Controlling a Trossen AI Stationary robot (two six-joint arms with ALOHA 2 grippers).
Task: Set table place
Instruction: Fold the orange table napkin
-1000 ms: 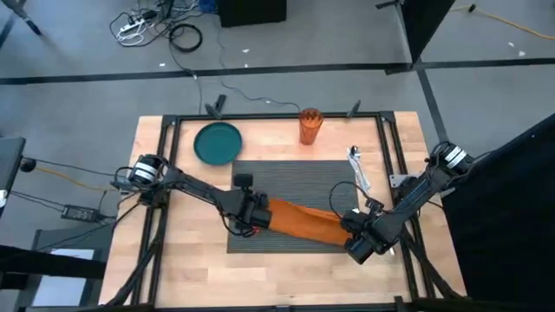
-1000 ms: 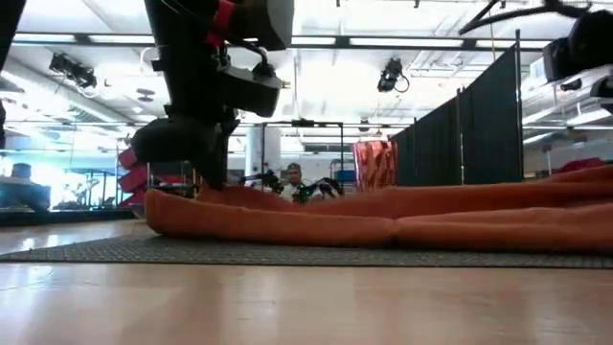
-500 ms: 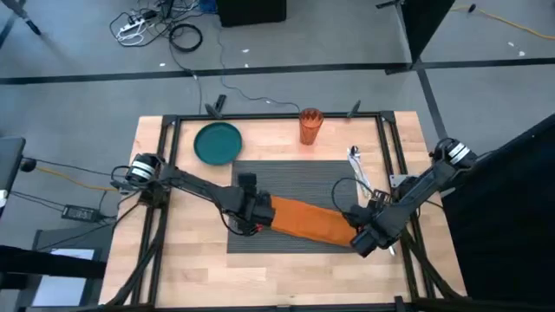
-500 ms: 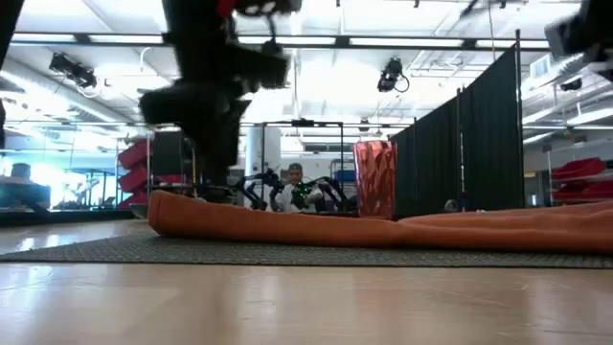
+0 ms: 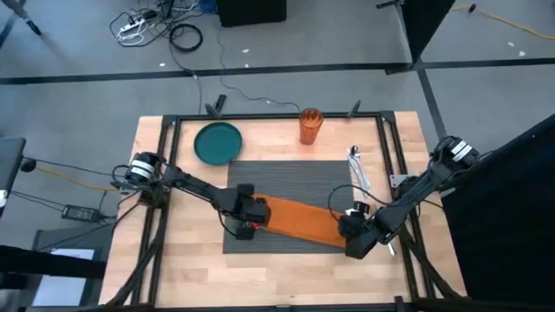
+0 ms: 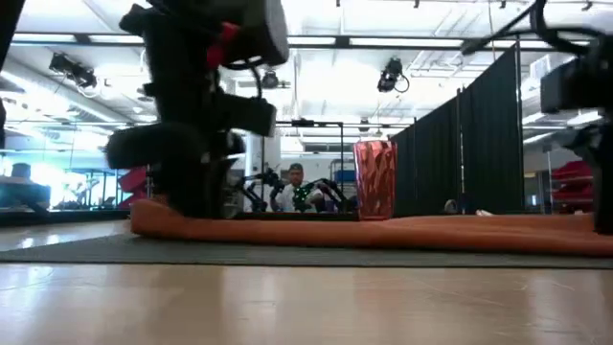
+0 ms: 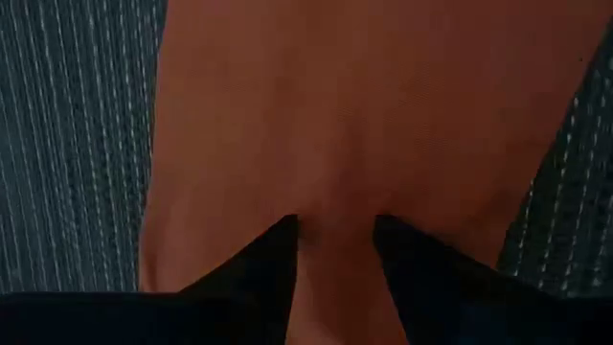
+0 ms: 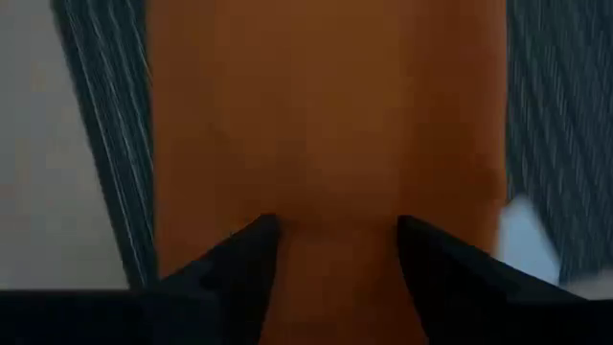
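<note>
Both grippers are open over the orange cloth napkin [image 5: 299,222] — left gripper [image 5: 257,217], right gripper [image 5: 345,232] — flat on the dark grey ribbed placemat [image 5: 295,178].

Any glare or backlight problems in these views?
Low view: bright ceiling lights backlight the left gripper into a silhouette, with sheen on the table. High view: even light, no glare on the napkin or placemat. Wrist views: dim and shadowed.

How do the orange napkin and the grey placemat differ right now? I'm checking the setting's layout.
The orange napkin is a narrow strip lying slanted; the grey placemat is a broad rectangle squared to the table. The napkin is smooth cloth; the placemat is ribbed. The left gripper and right gripper are at the napkin's two ends; the placemat is not gripped. Both lie flat, the napkin on the placemat.
</note>
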